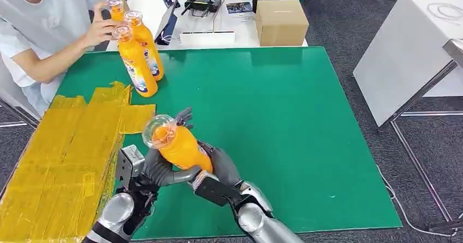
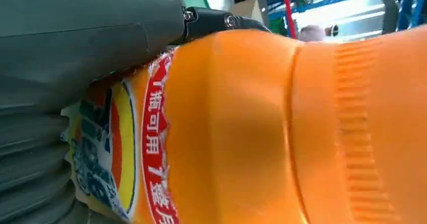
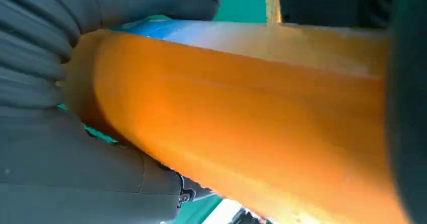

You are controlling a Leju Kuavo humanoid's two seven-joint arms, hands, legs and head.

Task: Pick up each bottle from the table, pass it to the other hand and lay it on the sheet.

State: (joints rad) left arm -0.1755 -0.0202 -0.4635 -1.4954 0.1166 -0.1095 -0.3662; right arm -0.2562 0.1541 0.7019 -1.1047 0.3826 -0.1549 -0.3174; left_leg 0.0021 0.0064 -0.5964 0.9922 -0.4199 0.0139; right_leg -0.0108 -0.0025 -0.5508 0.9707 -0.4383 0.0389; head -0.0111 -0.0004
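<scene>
An orange bottle (image 1: 178,146) with a clear cap is held tilted above the near left part of the green mat (image 1: 284,123), cap up. My left hand (image 1: 155,171) is open around it from the left, thumb across it. From the right my right hand (image 1: 218,165) grips the same bottle, with my left hand's fingers showing behind its neck. The left wrist view has the left hand's thumb (image 2: 75,43) lying on the labelled bottle (image 2: 252,133). In the right wrist view the right hand (image 3: 60,168) closes around the bottle (image 3: 241,118). A yellow sheet (image 1: 65,155) lies just left of the hands.
Two more orange bottles (image 1: 136,63) (image 1: 146,42) stand at the mat's far left corner. A seated person's hand holds a third bottle (image 1: 115,8) there. A cardboard box (image 1: 280,22) and small devices sit on the white table (image 1: 218,24) behind. Another white table (image 1: 407,52) stands at right.
</scene>
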